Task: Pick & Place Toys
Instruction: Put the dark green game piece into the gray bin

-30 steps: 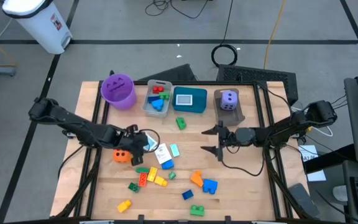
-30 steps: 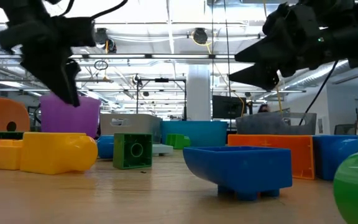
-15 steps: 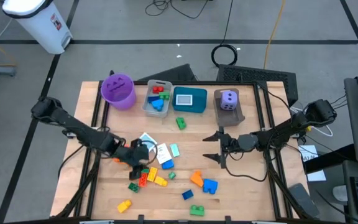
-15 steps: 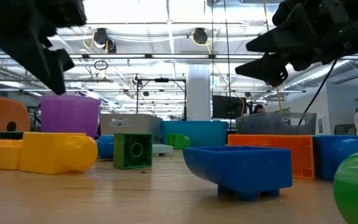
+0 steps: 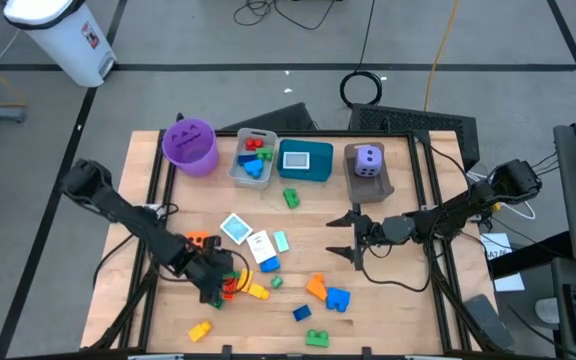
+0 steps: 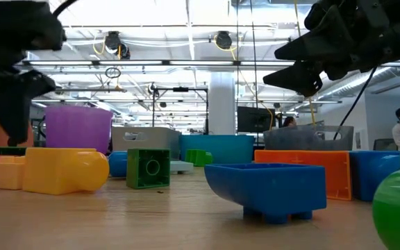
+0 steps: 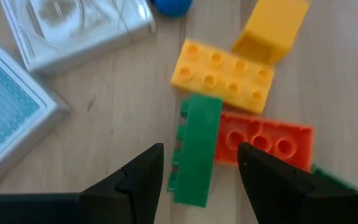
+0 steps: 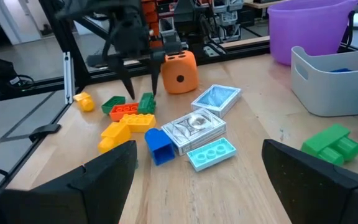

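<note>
From above, my left gripper had swung from the orange die down toward six o'clock, over the brick pile. My wrist camera showed its fingers wide, straddling the green brick (beside red brick): likely my next pick. My right gripper waited, wide, at three o'clock.

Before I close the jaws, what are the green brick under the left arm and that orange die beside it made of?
The green brick looks like hard moulded plastic: smooth, slightly glossy, crisp edges, studs on its neighbours. The orange die looks softer, maybe foam or fabric: matte, with rounded corners, though I can't be sure. The left gripper has its jaws open either side of the brick.
</note>
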`<state>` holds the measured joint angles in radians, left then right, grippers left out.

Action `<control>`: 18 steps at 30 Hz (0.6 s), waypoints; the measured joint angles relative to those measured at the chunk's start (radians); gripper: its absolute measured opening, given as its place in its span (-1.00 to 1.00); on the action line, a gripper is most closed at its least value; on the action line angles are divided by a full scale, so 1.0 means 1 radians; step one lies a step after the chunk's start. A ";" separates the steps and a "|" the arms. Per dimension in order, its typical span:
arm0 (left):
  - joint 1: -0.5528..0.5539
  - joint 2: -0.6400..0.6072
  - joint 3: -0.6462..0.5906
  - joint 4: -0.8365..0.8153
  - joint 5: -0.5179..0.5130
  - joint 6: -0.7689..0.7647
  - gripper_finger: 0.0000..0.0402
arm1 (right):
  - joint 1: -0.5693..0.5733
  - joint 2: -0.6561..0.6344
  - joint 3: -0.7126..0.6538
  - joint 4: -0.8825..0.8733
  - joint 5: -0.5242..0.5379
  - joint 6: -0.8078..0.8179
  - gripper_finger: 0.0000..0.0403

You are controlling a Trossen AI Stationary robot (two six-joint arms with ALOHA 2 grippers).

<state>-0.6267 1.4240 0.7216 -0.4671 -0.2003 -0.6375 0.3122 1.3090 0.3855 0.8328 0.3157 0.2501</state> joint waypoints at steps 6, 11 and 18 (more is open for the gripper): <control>0.021 0.023 0.000 -0.032 0.025 0.000 0.06 | 0.000 0.000 0.000 -0.009 0.000 0.000 0.68; 0.037 0.023 0.000 -0.061 0.035 -0.005 0.06 | 0.000 0.000 0.000 -0.015 0.000 0.000 0.68; 0.067 0.023 0.000 -0.091 0.046 -0.016 0.06 | -0.001 0.000 0.000 -0.015 0.001 0.000 0.68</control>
<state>-0.5596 1.4471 0.7216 -0.5583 -0.1540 -0.6540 0.3115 1.3094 0.3855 0.8181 0.3164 0.2500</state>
